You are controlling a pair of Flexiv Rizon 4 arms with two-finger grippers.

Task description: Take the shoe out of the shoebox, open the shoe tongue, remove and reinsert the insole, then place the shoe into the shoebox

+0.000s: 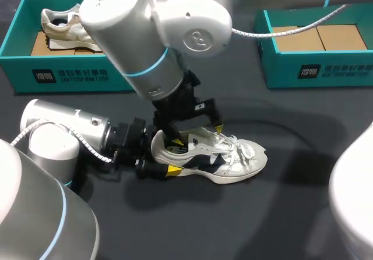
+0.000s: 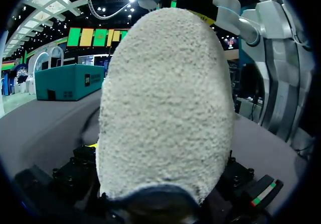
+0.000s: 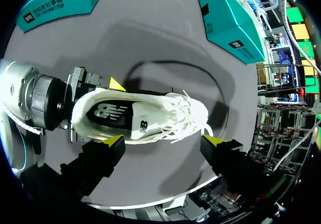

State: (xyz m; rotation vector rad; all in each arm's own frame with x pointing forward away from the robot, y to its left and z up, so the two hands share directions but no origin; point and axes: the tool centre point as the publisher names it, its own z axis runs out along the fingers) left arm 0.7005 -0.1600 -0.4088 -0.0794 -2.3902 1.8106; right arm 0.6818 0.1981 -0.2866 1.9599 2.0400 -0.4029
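Note:
A white sneaker with navy panels (image 1: 218,155) lies on its sole on the dark table, toe pointing right. My left gripper (image 1: 169,158) comes in from the left and is shut on its heel, one yellow tip (image 1: 173,169) against the near side and the other (image 3: 117,85) against the far side. The fuzzy white heel (image 2: 165,103) fills the left wrist view. My right gripper (image 1: 196,134) hangs just above the shoe's opening, open and holding nothing. In the right wrist view its fingers (image 3: 114,141) stand wide apart over the sneaker (image 3: 145,116), whose dark insole (image 3: 118,116) shows inside.
A teal shoebox (image 1: 317,67) with a bare cardboard floor stands at the back right. Another teal shoebox (image 1: 64,76) at the back left holds a beige shoe (image 1: 64,27). My right arm's big elbow (image 1: 157,32) hangs over the table's middle.

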